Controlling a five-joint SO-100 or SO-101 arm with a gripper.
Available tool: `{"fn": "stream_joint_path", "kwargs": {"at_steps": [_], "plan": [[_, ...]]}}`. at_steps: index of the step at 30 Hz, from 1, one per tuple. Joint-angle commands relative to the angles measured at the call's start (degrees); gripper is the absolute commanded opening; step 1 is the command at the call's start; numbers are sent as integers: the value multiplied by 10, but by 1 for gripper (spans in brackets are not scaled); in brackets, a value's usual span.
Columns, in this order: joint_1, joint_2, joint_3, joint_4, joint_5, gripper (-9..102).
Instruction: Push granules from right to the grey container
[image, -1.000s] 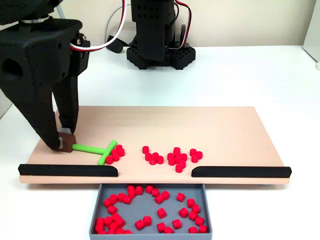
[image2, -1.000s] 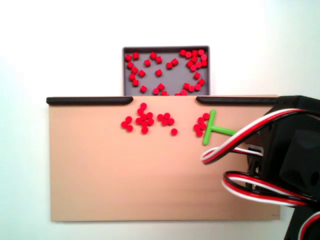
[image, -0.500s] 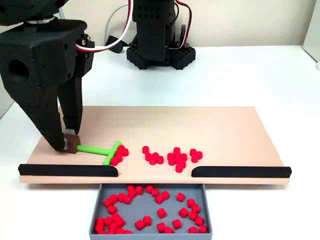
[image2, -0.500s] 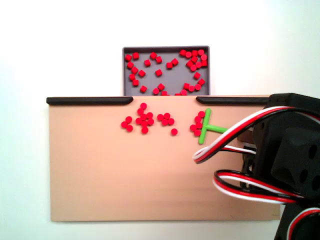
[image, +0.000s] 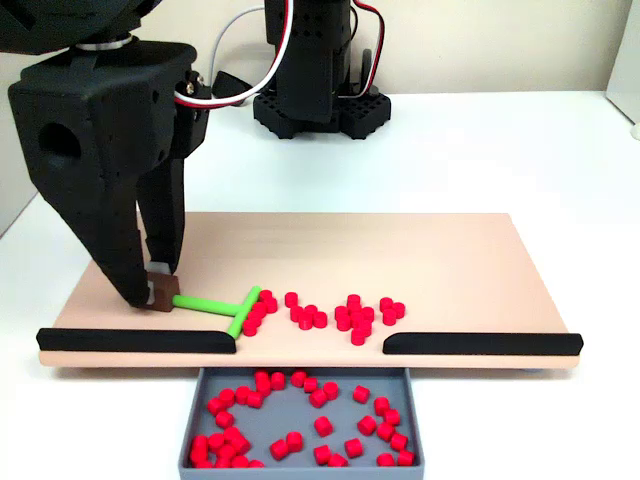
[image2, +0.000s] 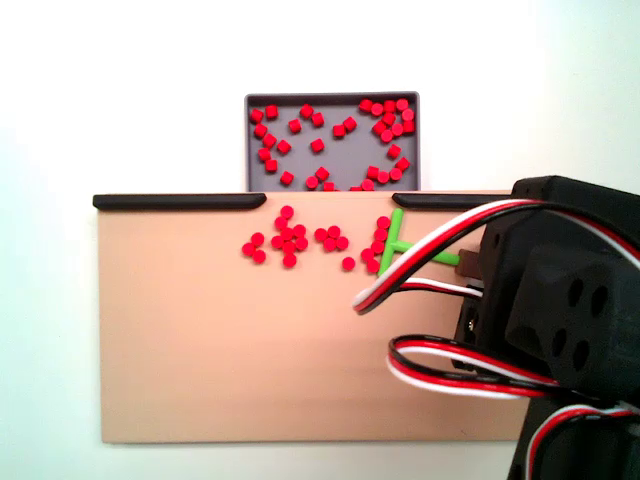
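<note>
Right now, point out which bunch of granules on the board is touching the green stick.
The small bunch at the left end of the row in the front fixed view, pressed against the crossbar of the green stick. The other granules lie apart, further right.

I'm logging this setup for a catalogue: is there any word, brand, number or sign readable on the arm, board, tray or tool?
None readable. The gripper, green T-shaped stick, tan board, black strips and grey container bear no legible text. A tiny dark mark at the board's corner is too small to read.

Green T-stick (image: 228, 306), tan board (image: 450, 260), blk strips (image: 482, 344)
</note>
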Motion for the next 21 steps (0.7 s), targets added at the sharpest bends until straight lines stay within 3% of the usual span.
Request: {"fn": "stream_joint_path", "kwargs": {"at_steps": [1, 21], "plan": [[-6, 12, -9, 0, 29, 0], [-21, 18, -9, 0, 112, 0]]}}
